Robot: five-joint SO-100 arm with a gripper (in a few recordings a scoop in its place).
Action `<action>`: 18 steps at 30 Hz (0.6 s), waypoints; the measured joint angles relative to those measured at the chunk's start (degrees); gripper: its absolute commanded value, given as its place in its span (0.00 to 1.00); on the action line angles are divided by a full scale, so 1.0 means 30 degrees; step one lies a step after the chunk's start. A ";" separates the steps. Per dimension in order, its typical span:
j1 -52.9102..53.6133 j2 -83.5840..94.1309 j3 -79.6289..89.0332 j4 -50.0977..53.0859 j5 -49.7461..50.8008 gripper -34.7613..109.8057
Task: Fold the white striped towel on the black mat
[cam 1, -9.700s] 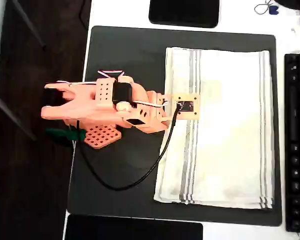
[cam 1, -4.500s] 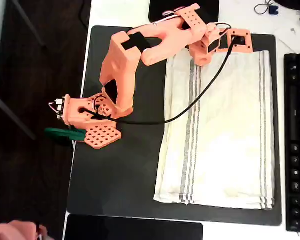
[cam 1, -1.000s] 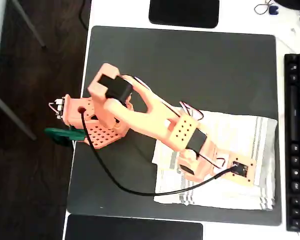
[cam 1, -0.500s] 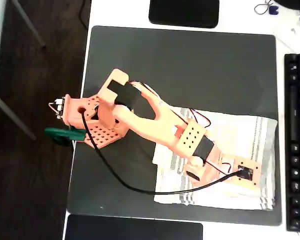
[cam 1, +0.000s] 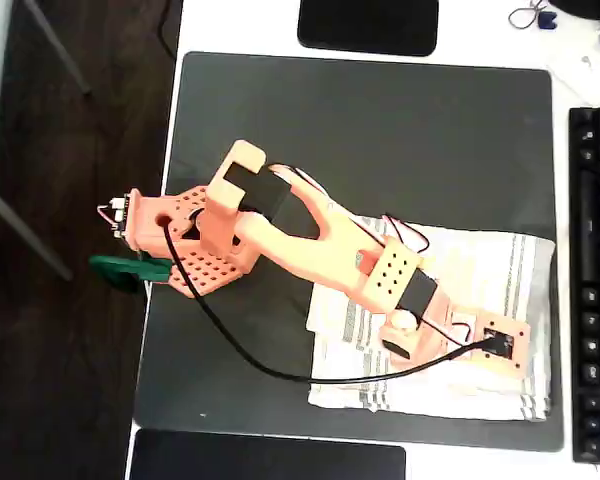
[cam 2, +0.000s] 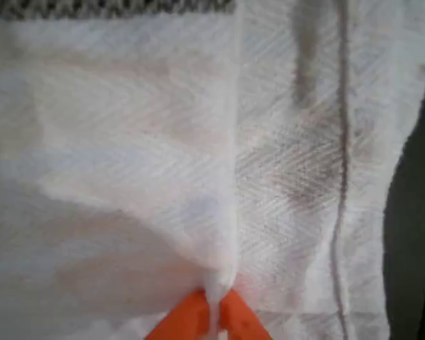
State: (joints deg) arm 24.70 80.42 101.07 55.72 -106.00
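From above, the arm's orange base [cam 1: 185, 250] sits at the left edge of the mat [cam 1: 400, 130], which lies on the white surface [cam 1: 240, 25]. A green clamp [cam 1: 130, 268] sticks out just left of the base, and a black cable [cam 1: 250, 360] loops from there across the mat toward the wrist. The arm reaches out to the right and down, right over the towel [cam 1: 470, 265]. The towel lies doubled over in the lower right part of the mat, grey stripes showing at its left and right ends, with the upper half of the mat bare. The wrist hangs over the towel's lower right area, near the corner. A keyboard [cam 1: 595, 280] runs along the right edge, off the mat.

In the wrist view, the claw [cam 2: 214, 312] is pinched tight on the towel: two orange tips meet at the bottom with a thin ridge of cloth squeezed between them. The fabric rises in a crease from that pinch. A grey stripe runs down the right side, and a dark band of mat shows at the far right.
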 measured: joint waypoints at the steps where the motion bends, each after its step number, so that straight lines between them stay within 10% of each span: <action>1: -0.0059 0.0146 -0.0176 0.0146 0.0029 0.24; 18: -0.0059 0.1172 -0.7734 0.6035 -0.0029 0.24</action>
State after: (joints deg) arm 24.52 83.94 77.87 73.83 -106.08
